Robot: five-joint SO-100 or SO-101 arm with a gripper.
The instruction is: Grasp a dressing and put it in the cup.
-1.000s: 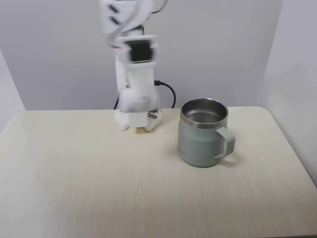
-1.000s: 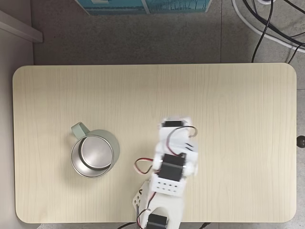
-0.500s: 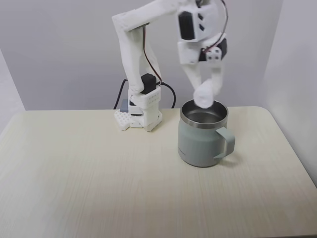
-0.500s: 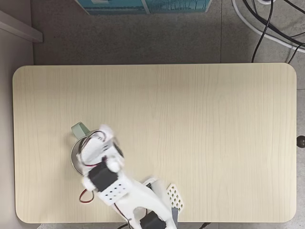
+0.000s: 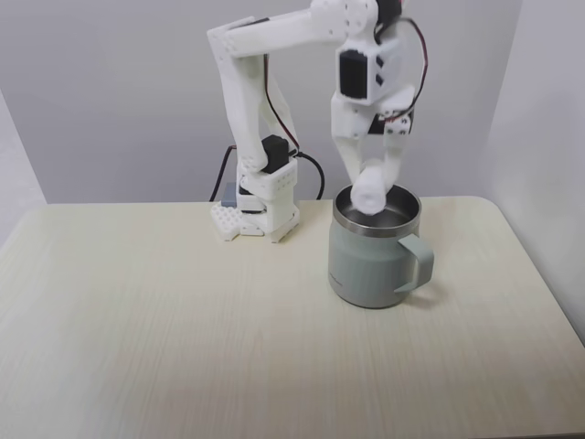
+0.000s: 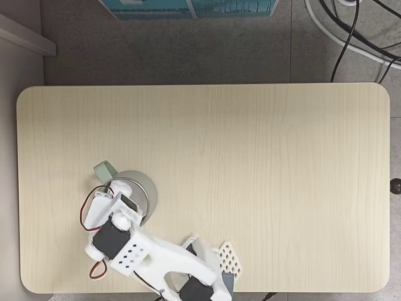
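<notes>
I see the table [image 5: 183, 347] first, a big pale wood top with round corners; from above [image 6: 263, 157] most of it is bare. The floor [image 6: 188, 50] around it is grey, with black cables [image 6: 351, 31] in one corner and a blue box [image 6: 188, 7] at the top edge.

The arm [image 5: 274, 37] is white. Its base [image 5: 260, 206] sits at the back of the table in the front view, and the arm reaches up and over to the right. From above the arm [image 6: 144, 257] covers part of the cup.

The cup [image 5: 370, 261] is pale green with a shiny steel rim. Its handle [image 5: 419, 261] points to the right in the front view. From above I see the cup [image 6: 147, 188] near the left side of the table, handle [image 6: 105, 170] up and left.

The gripper [image 5: 373, 187] points down, right over the cup's mouth. Its fingers are closed on the dressing [image 5: 367, 194], a small white roll. The roll hangs at the rim, at the back of the opening, a bit blurry.
</notes>
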